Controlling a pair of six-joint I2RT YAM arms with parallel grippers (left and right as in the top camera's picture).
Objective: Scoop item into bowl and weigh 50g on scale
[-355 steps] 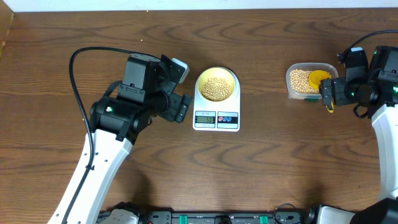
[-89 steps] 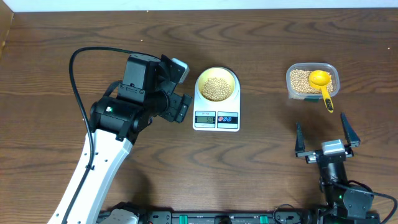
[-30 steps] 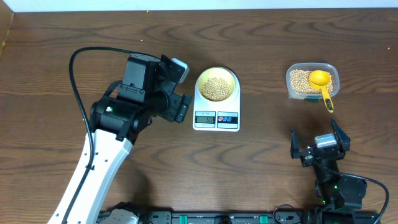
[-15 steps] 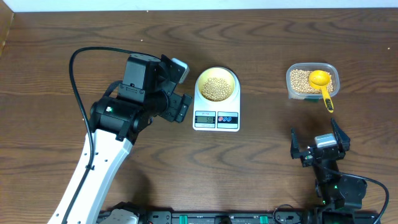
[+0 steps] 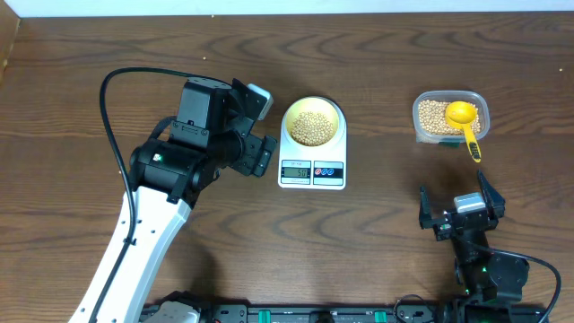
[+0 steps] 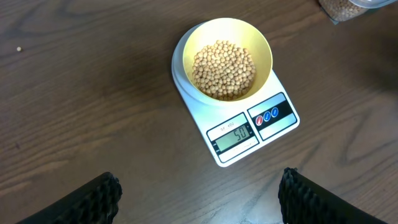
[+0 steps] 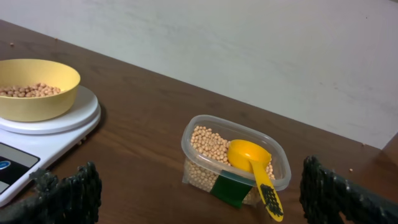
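Overhead camera looks straight down on the whole surface [image 5: 377, 260], the scale [image 5: 312, 169] near centre. Left wrist camera peers steeply down on the scale from close above; right wrist camera sits low, looking across, the scale at its left edge.

Dark wood-grain table [image 5: 377, 242] meets a plain whitish wall [image 7: 249, 56] behind

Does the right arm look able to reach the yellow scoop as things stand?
Likely yes: the scoop lies handle-out over the tub rim, nothing between, and the jaws stand open.
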